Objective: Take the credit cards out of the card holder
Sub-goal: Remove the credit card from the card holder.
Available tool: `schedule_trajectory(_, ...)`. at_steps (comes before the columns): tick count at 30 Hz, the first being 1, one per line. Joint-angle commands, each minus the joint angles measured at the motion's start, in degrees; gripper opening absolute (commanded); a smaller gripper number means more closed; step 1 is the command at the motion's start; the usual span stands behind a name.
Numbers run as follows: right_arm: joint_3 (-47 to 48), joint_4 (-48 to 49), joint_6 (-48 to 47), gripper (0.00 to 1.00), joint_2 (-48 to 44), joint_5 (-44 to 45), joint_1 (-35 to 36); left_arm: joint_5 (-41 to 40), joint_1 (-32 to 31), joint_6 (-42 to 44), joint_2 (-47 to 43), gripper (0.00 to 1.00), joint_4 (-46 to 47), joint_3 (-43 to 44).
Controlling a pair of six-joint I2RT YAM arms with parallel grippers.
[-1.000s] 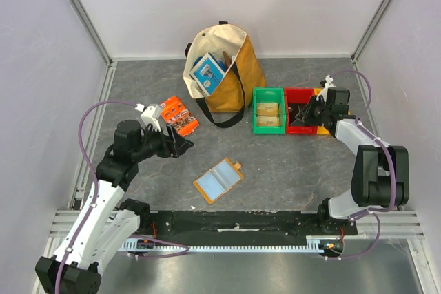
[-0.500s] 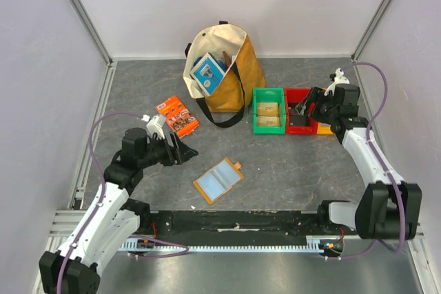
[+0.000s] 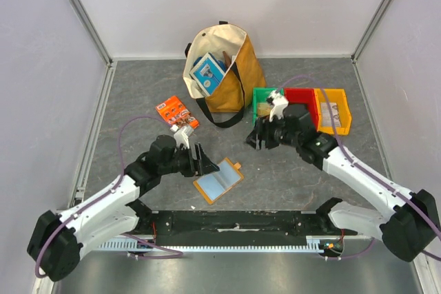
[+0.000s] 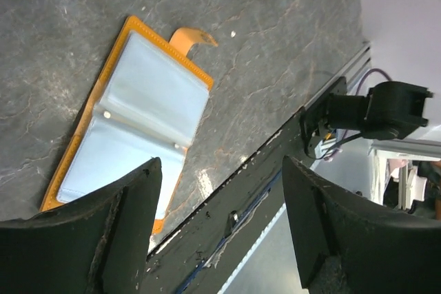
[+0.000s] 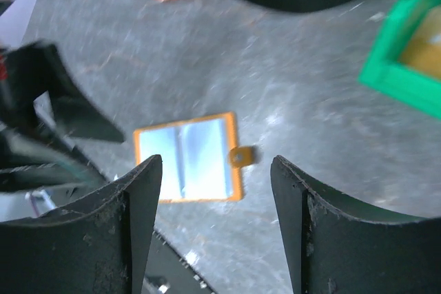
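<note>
1. Top external: the flat orange-tan folding card holder point(image 3: 218, 180) lies open, pale blue-grey pockets up, on the grey stone-patterned table point(image 3: 138, 94). The left gripper point(image 3: 200, 161) is just beside its left end. The right gripper point(image 3: 256, 137) is apart, up and to the right.
2. Left wrist: the left gripper point(image 4: 220, 166) is spread wide and empty. The card holder point(image 4: 138, 129) lies left of the gap, its lower edge hidden by one finger.
3. Right wrist: the right gripper point(image 5: 215, 163) is spread and empty, with the card holder point(image 5: 186, 158) framed between its fingers on the table beneath.
</note>
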Motion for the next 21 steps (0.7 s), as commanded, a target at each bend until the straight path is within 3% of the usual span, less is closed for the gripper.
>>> schedule_trajectory(1, -3.40, 5.92, 4.85, 0.71, 0.21, 1.16, 8.17, -7.46, -3.88, -1.54, 4.62, 0.76, 3.05, 1.00)
schedule_trajectory(8, -6.40, 13.05, 6.44, 0.67, 9.78, 4.41, 19.61, -10.54, -6.87, -0.58, 9.73, 0.63, 2.79, -0.41)
schedule_trajectory(14, -7.71, 15.32, 5.30, 0.65, 15.68, 7.05, 20.67, -11.68, -7.93, -0.14, 11.48, 0.49, 1.82, -1.91)
schedule_trajectory(21, -8.51, 16.13, 4.41, 0.62, 20.60, 6.18, 21.02, -12.65, -8.98, -0.31, 14.12, 0.47, 1.64, -3.05)
